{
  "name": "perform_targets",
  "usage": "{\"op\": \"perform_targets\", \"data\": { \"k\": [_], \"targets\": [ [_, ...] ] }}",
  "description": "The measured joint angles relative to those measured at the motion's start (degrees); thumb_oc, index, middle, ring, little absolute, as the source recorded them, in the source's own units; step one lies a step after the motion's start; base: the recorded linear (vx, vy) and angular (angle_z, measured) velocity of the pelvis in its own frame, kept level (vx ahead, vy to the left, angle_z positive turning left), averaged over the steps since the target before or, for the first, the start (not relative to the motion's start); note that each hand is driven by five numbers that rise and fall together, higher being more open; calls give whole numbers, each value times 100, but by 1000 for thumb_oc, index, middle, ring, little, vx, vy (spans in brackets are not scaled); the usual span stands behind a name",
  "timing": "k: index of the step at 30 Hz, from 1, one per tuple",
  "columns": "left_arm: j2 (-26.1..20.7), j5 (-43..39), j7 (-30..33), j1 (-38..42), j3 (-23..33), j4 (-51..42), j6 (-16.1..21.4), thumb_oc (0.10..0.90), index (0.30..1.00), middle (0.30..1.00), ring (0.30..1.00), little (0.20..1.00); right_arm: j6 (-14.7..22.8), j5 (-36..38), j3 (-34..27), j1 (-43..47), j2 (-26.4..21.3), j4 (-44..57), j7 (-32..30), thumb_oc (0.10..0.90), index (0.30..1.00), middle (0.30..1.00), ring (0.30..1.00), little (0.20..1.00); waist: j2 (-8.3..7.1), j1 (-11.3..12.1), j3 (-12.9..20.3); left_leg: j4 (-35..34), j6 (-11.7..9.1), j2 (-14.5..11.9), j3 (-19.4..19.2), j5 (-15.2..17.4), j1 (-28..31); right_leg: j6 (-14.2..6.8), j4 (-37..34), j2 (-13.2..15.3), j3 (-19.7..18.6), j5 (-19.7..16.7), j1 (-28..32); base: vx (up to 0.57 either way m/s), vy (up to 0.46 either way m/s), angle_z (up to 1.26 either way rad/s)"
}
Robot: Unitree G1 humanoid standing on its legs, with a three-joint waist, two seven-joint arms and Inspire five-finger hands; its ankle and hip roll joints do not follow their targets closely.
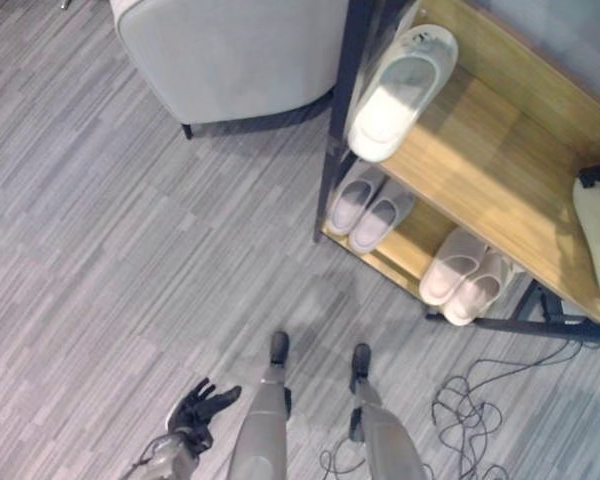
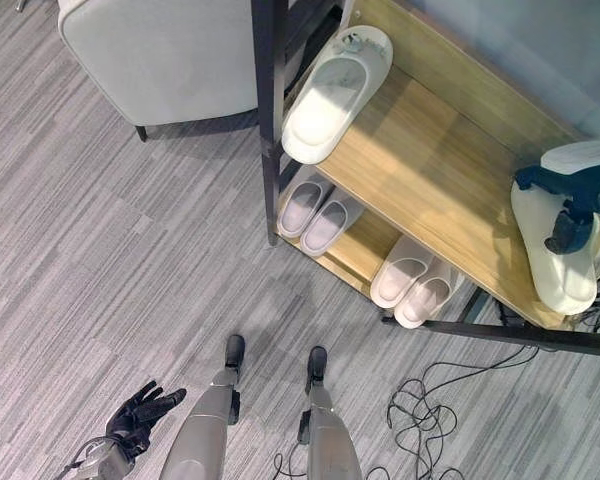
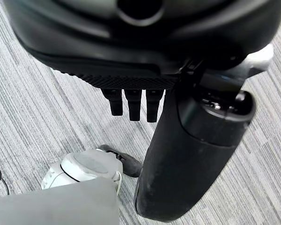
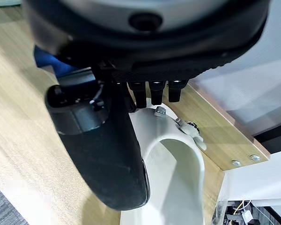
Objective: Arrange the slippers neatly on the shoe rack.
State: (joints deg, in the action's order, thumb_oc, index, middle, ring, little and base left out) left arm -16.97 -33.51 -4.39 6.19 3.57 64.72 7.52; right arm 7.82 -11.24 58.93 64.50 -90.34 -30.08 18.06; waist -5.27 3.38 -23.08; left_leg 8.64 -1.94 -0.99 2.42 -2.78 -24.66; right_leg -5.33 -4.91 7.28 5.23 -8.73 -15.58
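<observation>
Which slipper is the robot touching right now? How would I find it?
Look at the wooden shoe rack with a black metal frame. On its top shelf lie two big white slippers; pick the one at the right end. The robot's dark right hand rests on it, while the left white slipper lies alone.

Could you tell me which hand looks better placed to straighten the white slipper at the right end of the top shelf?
Probably the right hand: it is over that white slipper. The left hand hangs open near the floor.

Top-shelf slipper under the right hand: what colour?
White, matching the other slipper on that shelf. The slipper under the right hand shows best in the right eye view.
</observation>
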Motion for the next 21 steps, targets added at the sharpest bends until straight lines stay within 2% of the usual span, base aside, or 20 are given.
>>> {"op": "perform_targets", "data": {
  "k": [11, 12, 14, 16, 17, 18, 21],
  "targets": [
    [9, 9, 24, 165, -180, -2, 4, 800, 900, 900, 900, 900, 16, -56, 169, 131, 16, -241, -110, 800, 900, 900, 900, 900, 21, 1, -17, 2, 8, 0, -52, -19, -14, 0, 1, 6, -13, -28, -22, 0, 0, 0],
    [9, 12, 22, 174, -183, -4, 4, 800, 900, 900, 900, 900, 17, -57, 248, 187, 16, -242, -119, 718, 778, 778, 778, 778, 21, -1, -17, 2, 9, 0, -52, -19, -14, 0, 1, 7, -13, -29, -21, 0, 0, 0],
    [4, 14, 25, 175, -183, -2, 5, 800, 900, 900, 900, 900, 21, -60, 406, 312, 16, -245, -139, 599, 599, 599, 599, 599, 21, -1, -17, 3, 10, 1, -51, -21, -12, 0, 1, 7, -11, -30, -17, 0, 0, 0],
    [3, 21, 28, 175, -183, -1, 5, 800, 900, 900, 900, 900, 44, -69, 540, 460, 16, -298, -159, 577, 566, 566, 566, 566, 20, 4, -17, 3, 12, 1, -49, -25, -10, 1, 1, 7, -8, -31, -12, 0, 0, 0],
    [3, 46, 27, 175, -189, 1, 5, 800, 900, 900, 900, 900, 65, -147, 771, 626, 19, -372, -153, 456, 385, 385, 385, 385, 20, 19, -17, 3, 15, 6, -48, -29, -8, 0, 1, 8, -5, -32, -5, -33, 10, 3],
    [-7, 71, 29, 176, -232, 11, 5, 800, 900, 900, 900, 900, 62, -226, 1011, 776, 25, -455, -154, 406, 309, 309, 309, 309, 20, 36, -17, 3, 19, 5, -46, -35, -8, -1, 2, 12, -3, -34, -3, 0, 0, 0],
    [-7, 75, 33, 176, -242, 84, 3, 800, 900, 900, 900, 900, 75, -276, 1226, 806, 33, -464, -121, 400, 300, 300, 300, 300, 20, 38, -17, 3, 23, 12, -49, -39, -7, -5, 1, 23, -4, -38, -2, 0, 0, 0]
  ]
}}
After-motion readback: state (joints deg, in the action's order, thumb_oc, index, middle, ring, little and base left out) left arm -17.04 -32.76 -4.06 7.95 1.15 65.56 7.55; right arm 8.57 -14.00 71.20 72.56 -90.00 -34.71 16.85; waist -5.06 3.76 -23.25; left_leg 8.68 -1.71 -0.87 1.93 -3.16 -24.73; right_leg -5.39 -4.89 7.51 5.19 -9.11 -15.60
